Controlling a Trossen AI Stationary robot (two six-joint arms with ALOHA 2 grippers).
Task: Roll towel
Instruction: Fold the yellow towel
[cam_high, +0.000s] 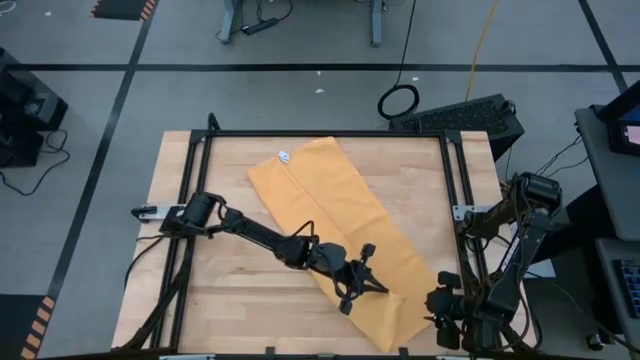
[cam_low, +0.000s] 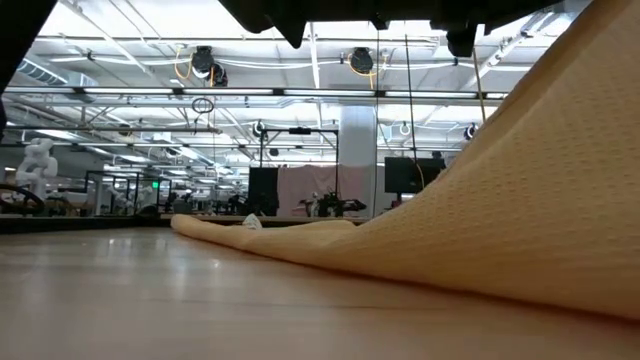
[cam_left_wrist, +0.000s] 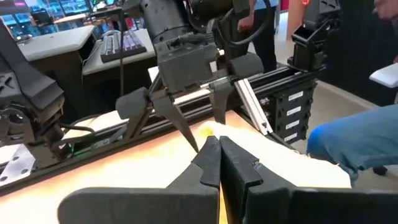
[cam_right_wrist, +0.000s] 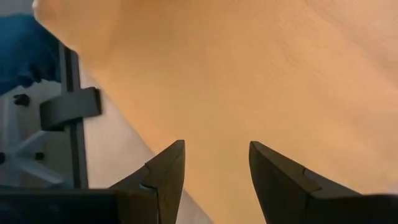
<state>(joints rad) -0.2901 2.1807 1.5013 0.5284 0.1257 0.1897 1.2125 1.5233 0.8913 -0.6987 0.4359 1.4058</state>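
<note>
The mustard-yellow towel (cam_high: 340, 220) lies spread flat, but for its lifted near part, in a long slanting band, from the far middle of the table to its near right. Its small white tag (cam_high: 283, 155) sits at the far end. In the low view the towel (cam_low: 520, 200) rises steeply toward the right, close to the camera. My left gripper (cam_high: 383, 290) is shut above the towel's near part and points almost level toward the right arm; its fingertips pinch the cloth and hold it raised. My right gripper (cam_high: 440, 305) hangs open by the towel's near right edge, pointing down, nothing between its fingers (cam_right_wrist: 217, 162).
A black metal frame (cam_high: 455, 180) runs along the table's sides and far edge. Bare wood (cam_high: 230, 290) lies left of the towel. A person's blue-clad leg (cam_left_wrist: 348, 143) shows beyond the table's near side. A black keyboard (cam_high: 465, 115) sits past the table's right side.
</note>
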